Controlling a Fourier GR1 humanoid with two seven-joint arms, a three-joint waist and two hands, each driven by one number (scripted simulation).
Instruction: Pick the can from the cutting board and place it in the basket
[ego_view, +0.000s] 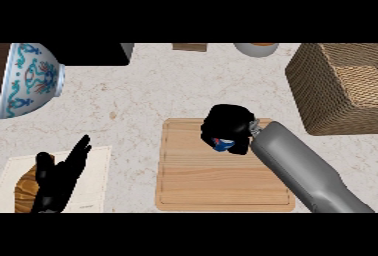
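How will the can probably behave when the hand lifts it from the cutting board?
The can is small and probably rigid, so the right hand curled round it likely won't deform it. Its round body could roll on the cutting board if released sideways.

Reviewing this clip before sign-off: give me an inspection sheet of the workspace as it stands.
Surface: pale marbled counter.
Job's things: can, mostly hidden in the right hand, over the cutting board; wicker basket at the right edge.
Clutter: patterned bowl at left; paper sheet under a wooden piece at lower left; dark object, small wooden item and a round vessel along the far edge.
Hands: right hand curled round the can; left hand open, resting at lower left.
Cables: nothing seen.
Surroundings: nothing seen beyond the counter.
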